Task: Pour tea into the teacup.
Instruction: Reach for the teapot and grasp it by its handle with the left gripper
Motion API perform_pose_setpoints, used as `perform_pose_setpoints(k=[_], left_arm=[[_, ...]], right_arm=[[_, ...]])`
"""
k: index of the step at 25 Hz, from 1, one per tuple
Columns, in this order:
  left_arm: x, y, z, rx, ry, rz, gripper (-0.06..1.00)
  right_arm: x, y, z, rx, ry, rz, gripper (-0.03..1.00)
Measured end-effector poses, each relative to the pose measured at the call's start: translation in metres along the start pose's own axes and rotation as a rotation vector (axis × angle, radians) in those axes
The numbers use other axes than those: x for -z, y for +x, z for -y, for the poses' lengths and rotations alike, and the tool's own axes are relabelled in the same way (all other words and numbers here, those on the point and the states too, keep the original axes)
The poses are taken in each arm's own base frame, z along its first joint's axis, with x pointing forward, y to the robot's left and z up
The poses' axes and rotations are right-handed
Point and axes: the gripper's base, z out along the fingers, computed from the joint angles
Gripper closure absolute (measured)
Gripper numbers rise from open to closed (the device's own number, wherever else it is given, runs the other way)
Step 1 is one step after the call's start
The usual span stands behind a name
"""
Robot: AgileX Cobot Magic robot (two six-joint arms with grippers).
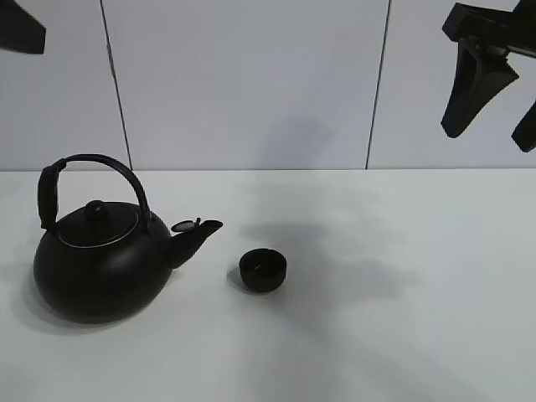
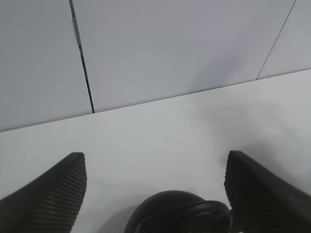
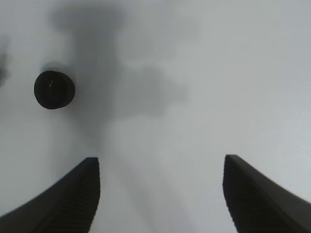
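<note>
a smooth white matte desk meets a pale grey panelled wall behind it. thin dark vertical seams split the wall into wide panels. soft, blurred grey shadows lie across the desk under even light.

Three views: one high exterior, two wrist.
Right wrist, high overhead, shares teacup; left wrist, nearer, shares kettle.

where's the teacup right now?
In the exterior high view, the teacup sits on the white table near the middle, right of the kettle, just past its spout and not touching it.
</note>
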Motion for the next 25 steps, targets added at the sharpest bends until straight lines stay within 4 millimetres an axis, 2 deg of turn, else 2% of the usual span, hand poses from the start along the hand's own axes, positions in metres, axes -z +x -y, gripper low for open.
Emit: perform_pose_setpoints(k=[4,9,17,19,22,25], left_arm=[[-0.002,0.016,0.004,-0.020,-0.031,-0.006,0.37],[-0.002,0.012,0.013,-0.006,-0.055,0.056,0.37],[0.000,0.005,0.001,0.312,-0.156,0.189,0.37],[0.000,0.005,0.001,0.233,-0.163,0.220,0.37],[0.001,0.009,0.005,-0.037,-0.141,0.267,0.37],[0.002,0.018,0.011,-0.213,-0.101,0.323,0.37]], right_arm=[[0.000,0.000,0.000,0.000,0.000,0.001,0.47],[0.000,0.000,0.000,0.000,0.000,0.002,0.47],[0.000,0.000,0.000,0.000,0.000,0.002,0.47],[0.000,0.000,0.000,0.001,0.001,0.002,0.47],[0.000,-0.001,0.000,0.001,0.001,0.007,0.47],[0.000,-0.002,0.000,0.001,0.002,0.021,0.47]])
